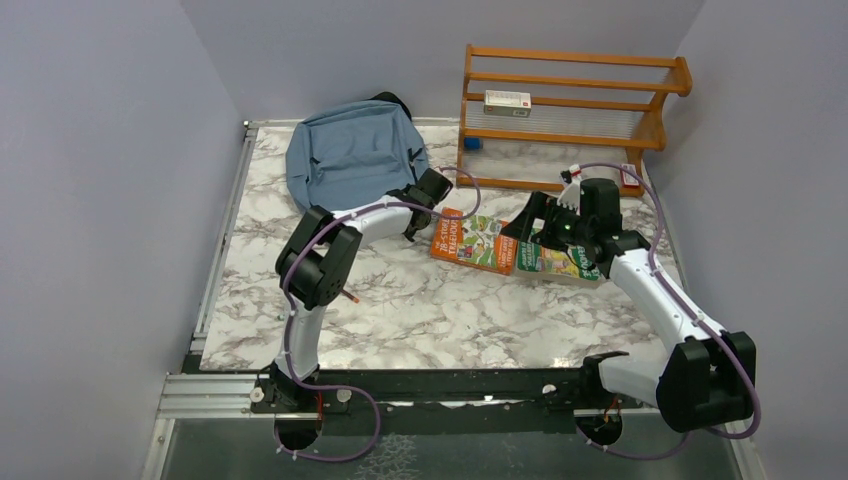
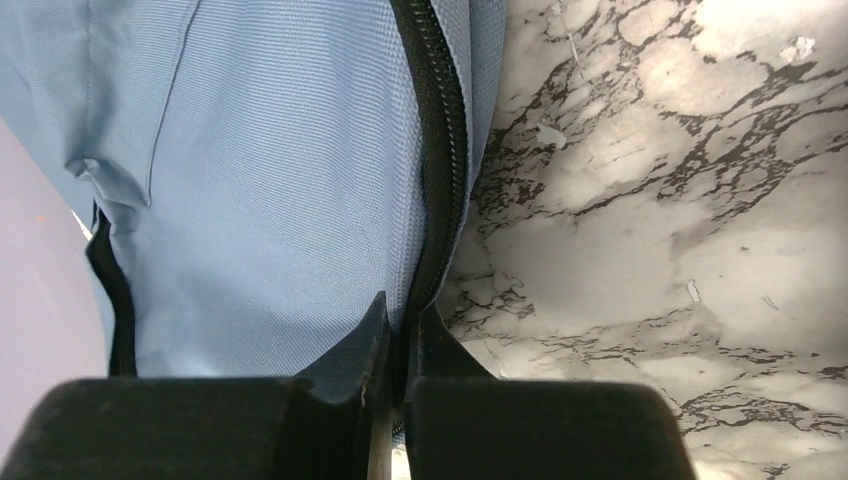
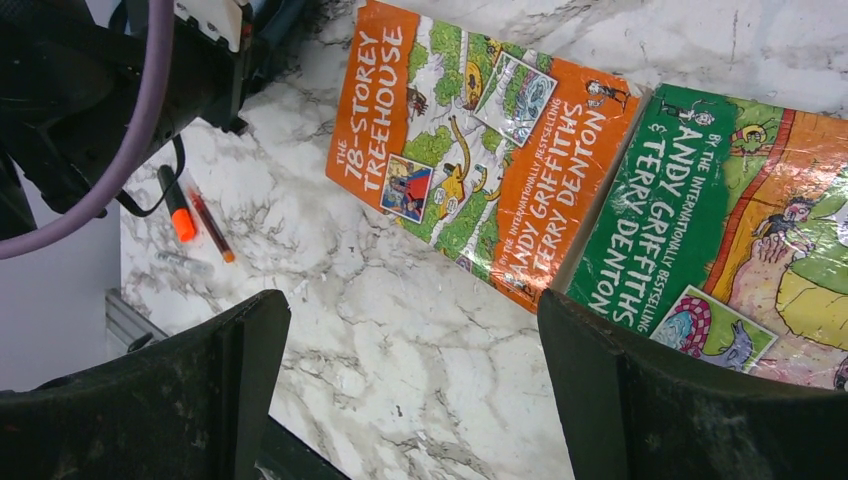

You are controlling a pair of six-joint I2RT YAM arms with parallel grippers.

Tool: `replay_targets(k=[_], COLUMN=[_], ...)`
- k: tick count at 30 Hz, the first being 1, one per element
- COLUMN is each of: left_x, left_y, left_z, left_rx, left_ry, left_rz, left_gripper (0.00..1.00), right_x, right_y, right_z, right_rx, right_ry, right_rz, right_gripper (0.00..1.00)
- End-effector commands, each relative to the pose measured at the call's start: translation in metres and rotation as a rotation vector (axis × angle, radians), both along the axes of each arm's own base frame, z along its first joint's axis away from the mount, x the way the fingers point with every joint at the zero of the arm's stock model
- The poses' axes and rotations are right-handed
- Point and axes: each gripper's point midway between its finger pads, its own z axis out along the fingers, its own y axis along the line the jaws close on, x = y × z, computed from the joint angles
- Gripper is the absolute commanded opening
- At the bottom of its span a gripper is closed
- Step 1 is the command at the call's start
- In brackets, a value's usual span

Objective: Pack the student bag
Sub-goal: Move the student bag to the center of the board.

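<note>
The student bag lies flat at the back left of the marble table, dusty blue with a dark zipper. My left gripper sits at the bag's right edge. In the left wrist view this gripper is shut on the bag, pinching its black zipper edge between the fingers. An orange paperback and a green one lie side by side at mid-table. My right gripper hovers over them. In the right wrist view it is open over bare marble, near the orange book and the green book.
A wooden rack stands at the back right with a small box on a shelf. An orange marker and a thin pen lie on the marble by the left arm. Grey walls close in on both sides.
</note>
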Motion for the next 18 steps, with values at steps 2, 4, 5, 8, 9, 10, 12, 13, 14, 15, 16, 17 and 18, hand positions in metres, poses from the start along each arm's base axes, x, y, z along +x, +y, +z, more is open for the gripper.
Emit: replay_targets(k=[2, 4, 5, 8, 9, 10, 12, 13, 14, 15, 16, 17, 18], left_x=[0.014, 0.018, 0.02, 0.022, 0.022, 0.02, 0.015, 0.011, 0.008, 0.003, -0.002, -0.007, -0.014], left_y=[-0.004, -0.008, -0.011, -0.019, -0.022, -0.025, -0.03, -0.032, -0.033, -0.035, -0.036, -0.038, -0.039], left_z=[0.033, 0.052, 0.061, 0.085, 0.093, 0.098, 0.11, 0.115, 0.121, 0.126, 0.132, 0.138, 0.143], left_rx=[-0.064, -0.112, -0.145, -0.214, -0.229, -0.243, -0.274, -0.291, -0.309, -0.33, -0.351, -0.365, -0.388], left_ry=[-0.046, -0.06, -0.061, -0.05, -0.044, -0.03, -0.005, 0.013, 0.024, 0.038, 0.048, 0.059, 0.073], left_rz=[0.046, 0.057, 0.061, 0.063, 0.06, 0.058, 0.06, 0.064, 0.068, 0.073, 0.075, 0.069, 0.087], left_gripper=[0.0, 0.0, 0.0, 0.0, 0.0, 0.0, 0.0, 0.0, 0.0, 0.0, 0.0, 0.0, 0.0], right_x=[0.007, 0.007, 0.007, 0.006, 0.006, 0.006, 0.005, 0.005, 0.004, 0.003, 0.002, 0.002, 0.001], right_y=[-0.008, -0.012, -0.014, -0.019, -0.02, -0.02, -0.021, -0.022, -0.022, -0.022, -0.023, -0.023, -0.024], right_z=[0.02, 0.021, 0.021, 0.023, 0.023, 0.024, 0.025, 0.025, 0.026, 0.026, 0.026, 0.027, 0.028], right_rx=[-0.017, -0.026, -0.03, -0.031, -0.03, -0.027, -0.024, -0.022, -0.02, -0.021, -0.021, -0.02, -0.02], right_ry=[-0.063, -0.06, -0.06, -0.06, -0.06, -0.059, -0.058, -0.057, -0.056, -0.055, -0.054, -0.056, -0.057], right_rz=[-0.048, -0.073, -0.089, -0.127, -0.138, -0.144, -0.158, -0.163, -0.166, -0.169, -0.174, -0.176, -0.18], right_gripper=[0.98, 0.98, 0.98, 0.98, 0.98, 0.97, 0.97, 0.97, 0.97, 0.97, 0.97, 0.97, 0.97])
